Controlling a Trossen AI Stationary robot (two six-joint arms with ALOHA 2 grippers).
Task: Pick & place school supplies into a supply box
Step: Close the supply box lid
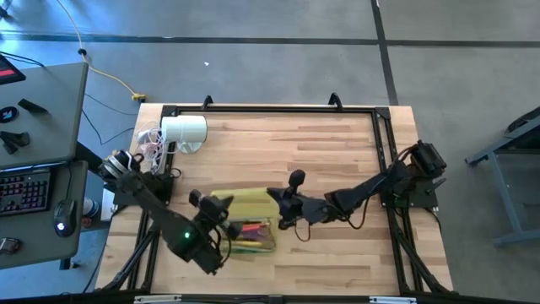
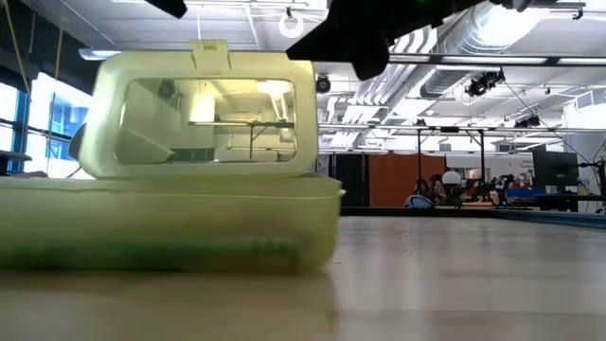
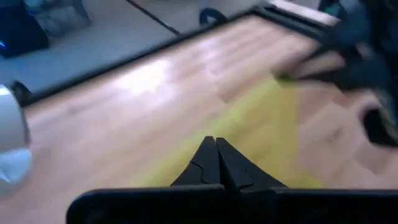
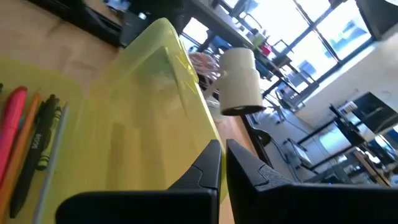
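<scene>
The left gripper hovers with fingers closed over the box, the right pinches the raised lid's corner, pens inside.

One supply box, two grippers, one white cylinder, several pens inside

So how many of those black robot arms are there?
2. The left arm reaches from the table's left edge toward the supply box; the right arm reaches in from the right edge.

high view looks straight down, low view level across the table; both share the supply box.
</scene>
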